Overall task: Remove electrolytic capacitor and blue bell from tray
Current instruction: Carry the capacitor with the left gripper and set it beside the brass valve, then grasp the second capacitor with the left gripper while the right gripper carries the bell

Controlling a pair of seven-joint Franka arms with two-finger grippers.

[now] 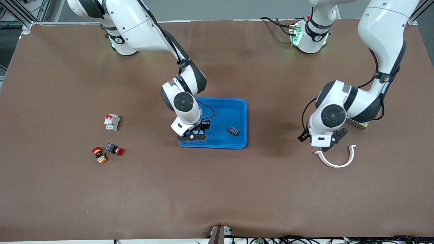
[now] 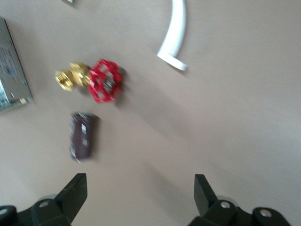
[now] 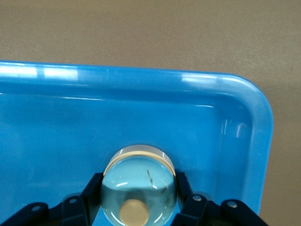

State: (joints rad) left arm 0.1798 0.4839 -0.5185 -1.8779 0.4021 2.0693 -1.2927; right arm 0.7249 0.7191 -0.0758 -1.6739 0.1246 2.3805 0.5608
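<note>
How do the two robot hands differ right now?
The right hand is over the blue tray, shut on a shiny domed bell. The left hand is open, holding nothing, over bare table near a dark capacitor. Both have two black fingers pointing down.

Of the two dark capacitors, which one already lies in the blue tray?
The capacitor near the tray's left-arm side lies inside it. The other capacitor lies on the bare table beside the red-handled valve, below the open left gripper.
</note>
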